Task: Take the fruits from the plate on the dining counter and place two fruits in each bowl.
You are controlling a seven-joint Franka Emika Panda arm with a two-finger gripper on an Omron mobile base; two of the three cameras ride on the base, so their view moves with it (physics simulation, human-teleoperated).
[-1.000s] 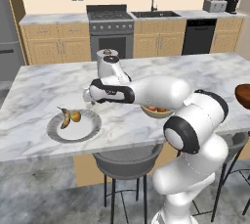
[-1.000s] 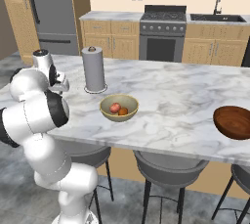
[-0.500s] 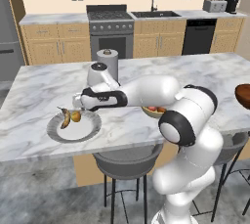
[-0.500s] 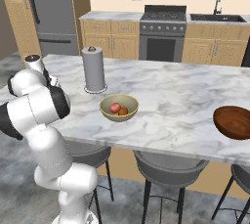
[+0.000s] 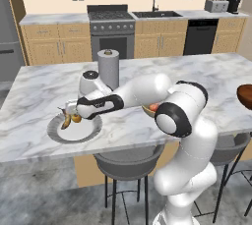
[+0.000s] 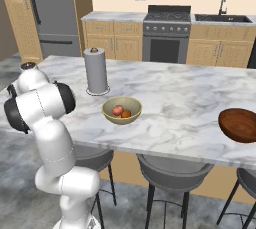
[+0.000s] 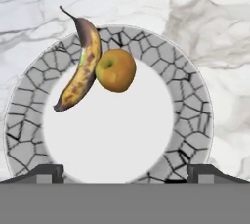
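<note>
We see the arm reaching left across the bench [image 5: 39,96], a white marble top with grey veins, so that its jaws [image 5: 69,112] hang directly over the plate [image 5: 88,131]. In the hand view the two dark fingertips [image 7: 46,173] stand far apart at the bottom corners with nothing between them, so we read the jaws as fully open and empty. The plate [image 7: 193,115] sits near the front edge of the bench and shows a plain white centre inside a rim marked with a cracked grey pattern. Two fruits lie on it: the banana [image 7: 82,69], yellow with brown spotting and dark tips, lies partly on the rim, and the yellow-green fruit [image 7: 115,69] rests touching its side. From the left base view the banana [image 5: 65,121] and the round fruit [image 5: 76,118] show just below the hand. In the right base view the tan-yellow bowl [image 6: 121,109] stands near the middle of the bench and holds the red fruit [image 6: 118,109] and the orange fruit [image 6: 126,114], side by side. The dark reddish-brown bowl [image 6: 239,124] stands well apart, toward the right end. A paper towel roll [image 6: 96,70] stands upright behind the tan-yellow bowl.
</note>
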